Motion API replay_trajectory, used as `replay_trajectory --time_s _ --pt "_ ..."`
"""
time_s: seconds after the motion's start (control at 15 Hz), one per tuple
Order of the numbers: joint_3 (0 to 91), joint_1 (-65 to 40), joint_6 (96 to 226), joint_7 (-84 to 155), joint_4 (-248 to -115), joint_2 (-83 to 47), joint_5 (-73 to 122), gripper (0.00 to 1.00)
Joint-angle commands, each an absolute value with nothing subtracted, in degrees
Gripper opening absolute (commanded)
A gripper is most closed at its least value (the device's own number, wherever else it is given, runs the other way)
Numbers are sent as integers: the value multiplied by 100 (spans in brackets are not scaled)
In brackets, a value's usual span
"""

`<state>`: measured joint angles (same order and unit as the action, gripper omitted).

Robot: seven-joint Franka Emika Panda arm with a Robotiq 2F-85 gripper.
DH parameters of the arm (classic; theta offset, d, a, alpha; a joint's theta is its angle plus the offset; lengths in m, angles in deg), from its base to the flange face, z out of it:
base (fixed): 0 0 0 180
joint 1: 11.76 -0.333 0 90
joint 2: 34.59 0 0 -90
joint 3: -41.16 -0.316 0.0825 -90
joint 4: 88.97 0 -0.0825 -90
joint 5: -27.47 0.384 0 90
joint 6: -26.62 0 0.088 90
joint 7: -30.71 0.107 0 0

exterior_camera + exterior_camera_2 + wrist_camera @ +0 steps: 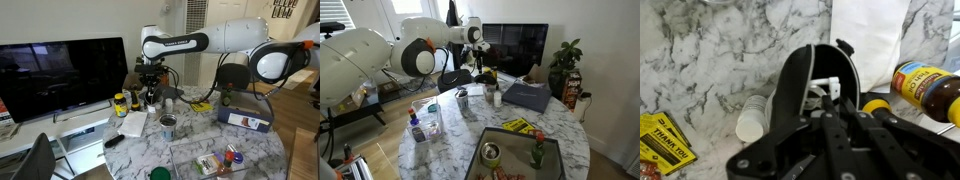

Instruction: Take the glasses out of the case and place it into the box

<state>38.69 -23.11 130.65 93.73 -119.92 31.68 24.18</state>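
Note:
In the wrist view a black clamshell glasses case sits open on the marble table, with white glasses inside it. My gripper reaches into the case, and its two fingers are drawn close together around the white glasses. In both exterior views the gripper hangs low over the cluttered far part of the table. The blue-grey box sits on the table well away from the gripper.
A yellow-capped brown bottle, a white paper, a white cylinder and a yellow leaflet surround the case. A can, a clear bin of colourful items and a monitor are nearby.

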Motion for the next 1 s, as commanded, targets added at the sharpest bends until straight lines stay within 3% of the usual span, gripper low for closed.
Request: replay_trajectory --time_s 0.0,0.33,0.47,0.53,0.93 --pt "3900 -2342 12998 9460 -11816 3179 2399 3" --pt "4170 -2297 13356 9936 -11621 2986 2233 3" --pt "4445 -2304 13156 10192 -10799 3238 2309 3" --pt "4562 -2288 13452 10415 -11382 2808 2266 3" --pt "4850 -2037 12881 11513 -11267 2298 2260 3"
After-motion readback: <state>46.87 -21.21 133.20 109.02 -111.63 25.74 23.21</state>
